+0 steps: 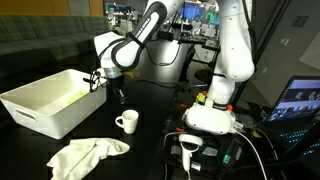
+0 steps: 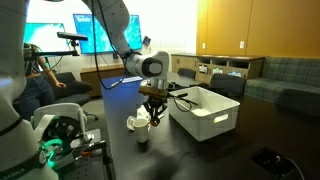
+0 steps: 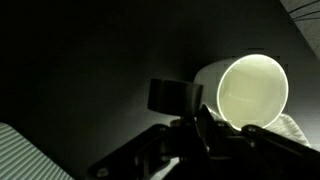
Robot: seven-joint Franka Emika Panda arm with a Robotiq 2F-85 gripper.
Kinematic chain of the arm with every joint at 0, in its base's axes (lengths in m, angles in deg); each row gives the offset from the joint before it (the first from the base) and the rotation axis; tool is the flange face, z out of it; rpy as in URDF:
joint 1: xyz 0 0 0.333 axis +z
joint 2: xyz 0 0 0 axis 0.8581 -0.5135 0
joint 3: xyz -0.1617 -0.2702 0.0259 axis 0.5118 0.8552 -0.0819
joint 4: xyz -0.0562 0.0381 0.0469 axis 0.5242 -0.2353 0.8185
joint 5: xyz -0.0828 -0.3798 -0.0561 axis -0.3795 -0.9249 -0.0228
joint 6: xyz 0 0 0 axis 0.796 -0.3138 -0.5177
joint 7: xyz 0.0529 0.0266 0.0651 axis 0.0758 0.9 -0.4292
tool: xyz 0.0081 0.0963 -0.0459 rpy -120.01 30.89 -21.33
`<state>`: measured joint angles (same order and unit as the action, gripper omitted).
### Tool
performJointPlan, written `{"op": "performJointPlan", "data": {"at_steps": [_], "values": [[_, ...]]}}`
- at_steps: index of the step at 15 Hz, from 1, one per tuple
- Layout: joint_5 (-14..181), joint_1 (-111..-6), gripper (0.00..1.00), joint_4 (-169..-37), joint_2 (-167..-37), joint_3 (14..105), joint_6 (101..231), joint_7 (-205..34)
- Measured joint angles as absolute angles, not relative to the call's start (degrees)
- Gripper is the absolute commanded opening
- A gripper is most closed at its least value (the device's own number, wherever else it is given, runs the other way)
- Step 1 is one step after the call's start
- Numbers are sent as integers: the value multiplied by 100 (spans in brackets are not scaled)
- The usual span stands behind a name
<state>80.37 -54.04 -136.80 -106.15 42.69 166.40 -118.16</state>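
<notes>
In an exterior view the gripper (image 1: 115,94) is seen poised just above the white mug (image 1: 126,122), which stands upright on the dark table (image 1: 155,100) near the white bin (image 1: 45,105) and a crumpled cloth (image 1: 88,155). In an exterior view the mug (image 2: 138,121) is shown just below the gripper (image 2: 152,106), beside the bin (image 2: 205,112). In the wrist view the mug's open mouth (image 3: 252,92) is seen close ahead; the jaws are nearly closed, and whether anything is gripped cannot be told.

White rectangular bin (image 1: 45,112) stands on dark counter (image 1: 155,105); crumpled pale cloth (image 1: 88,155) lies near it, apart. Lit laptop screen (image 1: 300,100) at counter edge; green sofa (image 1: 40,40) behind
</notes>
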Motion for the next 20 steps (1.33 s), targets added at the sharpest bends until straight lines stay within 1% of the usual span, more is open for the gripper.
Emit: {"op": "performJointPlan", "data": {"at_steps": [11,20], "values": [[8380,-5468,3,-14213,-10626,4183,17499,-12014],[8753,-5575,3,-14372,-10604,4031,17773,-11907]]}}
